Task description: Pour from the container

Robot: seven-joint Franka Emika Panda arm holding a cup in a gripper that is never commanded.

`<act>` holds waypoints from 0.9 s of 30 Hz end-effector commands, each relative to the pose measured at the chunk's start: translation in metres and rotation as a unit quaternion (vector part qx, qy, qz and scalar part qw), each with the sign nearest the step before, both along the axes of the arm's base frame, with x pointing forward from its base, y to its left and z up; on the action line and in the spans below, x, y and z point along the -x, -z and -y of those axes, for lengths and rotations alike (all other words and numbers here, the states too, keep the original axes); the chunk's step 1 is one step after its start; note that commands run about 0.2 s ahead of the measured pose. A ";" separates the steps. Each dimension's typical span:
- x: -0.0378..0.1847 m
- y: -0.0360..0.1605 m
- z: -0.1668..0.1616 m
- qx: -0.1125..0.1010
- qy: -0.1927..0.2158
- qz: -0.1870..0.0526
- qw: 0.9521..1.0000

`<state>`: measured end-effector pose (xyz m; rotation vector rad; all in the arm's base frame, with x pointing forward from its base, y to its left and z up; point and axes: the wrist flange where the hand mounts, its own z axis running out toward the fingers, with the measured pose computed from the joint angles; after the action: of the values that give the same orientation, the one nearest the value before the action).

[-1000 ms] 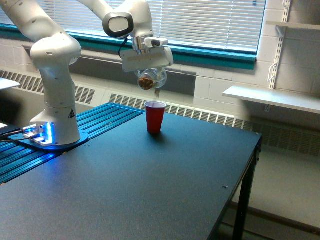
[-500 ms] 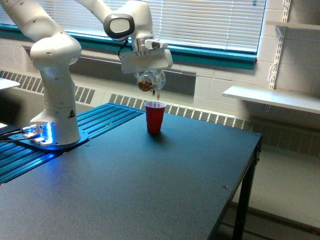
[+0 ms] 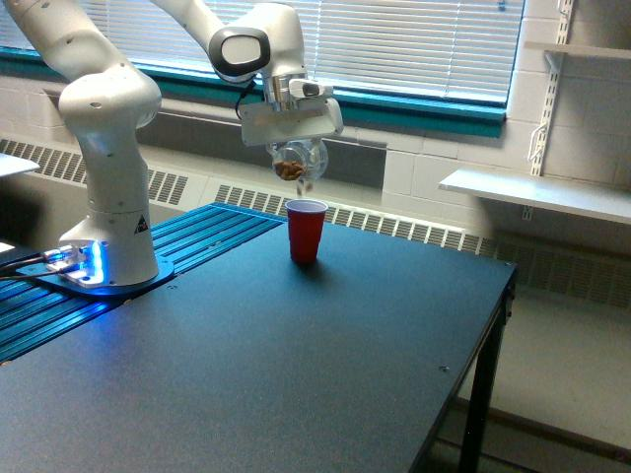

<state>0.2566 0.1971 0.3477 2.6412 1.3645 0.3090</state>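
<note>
The arm [image 3: 104,108] is glossy white with rounded, bulbous links and a dark grey oval joint cap [image 3: 240,47]. Its base [image 3: 84,268] glows blue, bearing a small black triangular mark, possibly a warning label. Dark cables [image 3: 20,264] trail from it.

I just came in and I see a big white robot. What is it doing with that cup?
The robot arm's gripper is holding a clear cup tipped over, right above a red cup standing on the black table. Brown bits sit inside the clear cup, and some seem to be dropping from its lip toward the red cup. So it is in the middle of pouring.
</note>
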 end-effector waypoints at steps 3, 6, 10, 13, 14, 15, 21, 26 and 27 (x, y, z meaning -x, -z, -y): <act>0.001 0.007 0.001 0.016 0.007 -0.002 1.000; 0.000 0.007 -0.002 0.021 0.002 -0.001 1.000; 0.000 0.006 -0.005 0.027 -0.003 0.000 1.000; 0.000 0.006 -0.007 0.030 -0.006 0.001 1.000; 0.001 0.006 -0.008 0.031 -0.007 0.001 0.999; 0.001 0.006 -0.009 0.032 -0.008 0.002 0.999; 0.001 0.006 -0.012 0.041 -0.015 0.003 0.999; 0.001 0.006 -0.013 0.048 -0.018 0.002 0.999; 0.001 0.007 -0.013 0.049 -0.019 0.002 0.999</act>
<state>0.2560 0.2119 0.3462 2.5410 1.4079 0.2740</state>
